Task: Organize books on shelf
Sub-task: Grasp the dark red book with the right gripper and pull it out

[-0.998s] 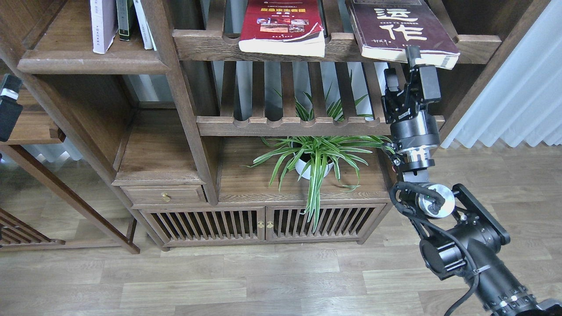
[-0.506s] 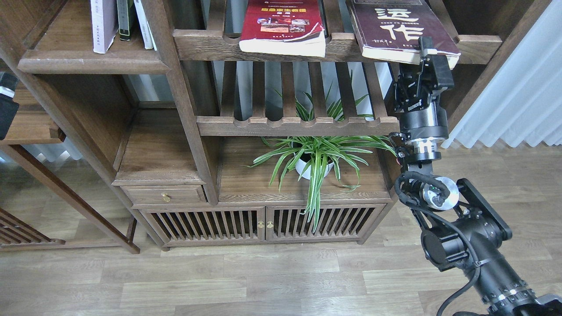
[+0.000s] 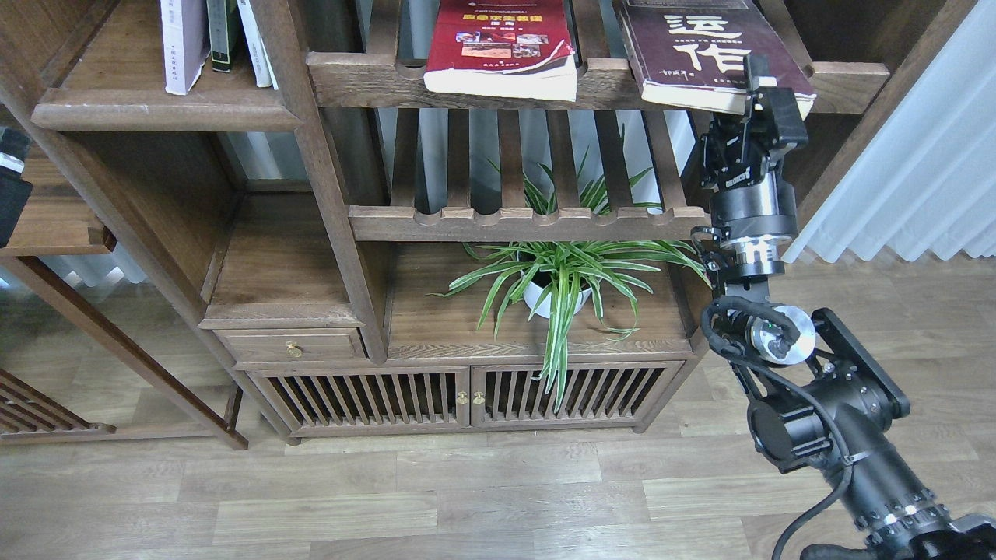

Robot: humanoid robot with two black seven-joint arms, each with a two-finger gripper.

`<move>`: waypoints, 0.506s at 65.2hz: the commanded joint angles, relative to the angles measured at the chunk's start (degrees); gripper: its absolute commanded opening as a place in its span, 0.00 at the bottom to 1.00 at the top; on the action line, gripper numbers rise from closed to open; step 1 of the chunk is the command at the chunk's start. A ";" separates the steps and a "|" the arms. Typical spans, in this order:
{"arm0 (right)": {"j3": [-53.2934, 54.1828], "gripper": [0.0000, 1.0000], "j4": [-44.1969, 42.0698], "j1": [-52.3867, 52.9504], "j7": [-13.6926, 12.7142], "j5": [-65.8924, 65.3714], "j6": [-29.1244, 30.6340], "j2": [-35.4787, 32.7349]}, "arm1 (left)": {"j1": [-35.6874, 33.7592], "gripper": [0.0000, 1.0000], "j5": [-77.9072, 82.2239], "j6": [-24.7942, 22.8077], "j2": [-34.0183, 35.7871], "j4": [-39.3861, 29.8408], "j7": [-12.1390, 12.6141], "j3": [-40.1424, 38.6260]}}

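The maroon book (image 3: 692,43) with white characters lies flat on the upper slatted rail, its front edge overhanging. The red book (image 3: 502,39) lies flat to its left, also overhanging. The pale lavender-white book (image 3: 183,43) stands upright with other books on the solid dark-brown shelf (image 3: 163,118) at the upper left. My right gripper (image 3: 761,84) points up at the maroon book's front right corner; one finger (image 3: 753,68) overlaps the book's front edge, and the grip is unclear. A dark part of my left arm, likely its gripper (image 3: 9,190), shows at the left edge.
A spider plant in a white pot (image 3: 556,280) stands on the cabinet top under the lower slatted shelf (image 3: 521,224). A drawer (image 3: 292,346) and slatted doors (image 3: 467,397) are below. A white curtain (image 3: 918,179) hangs at the right. A side table (image 3: 54,233) stands at the left.
My right gripper has risen and moved right, from under the maroon book up to its front right corner. The books have not moved. The left arm is still.
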 commanded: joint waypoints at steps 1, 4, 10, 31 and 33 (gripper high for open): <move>-0.09 0.55 0.00 0.01 0.00 0.00 0.00 0.08 | -0.02 1.00 0.01 0.00 0.00 0.00 0.00 -0.06; -0.09 0.53 0.00 0.01 0.00 0.00 0.00 0.08 | -0.02 1.00 0.01 0.00 0.00 0.00 0.00 -0.06; -0.27 0.43 0.00 0.01 -0.09 -0.18 0.00 0.00 | -0.02 1.00 0.01 0.00 0.00 0.00 0.00 -0.41; -1.14 0.04 0.18 -3.24 -0.70 -0.44 0.00 0.08 | -0.02 1.00 0.01 0.00 0.00 0.26 0.00 -0.50; -1.14 0.03 0.53 -4.12 -0.79 -0.53 0.00 0.00 | 0.07 1.00 0.01 0.00 -0.09 0.35 0.00 -0.50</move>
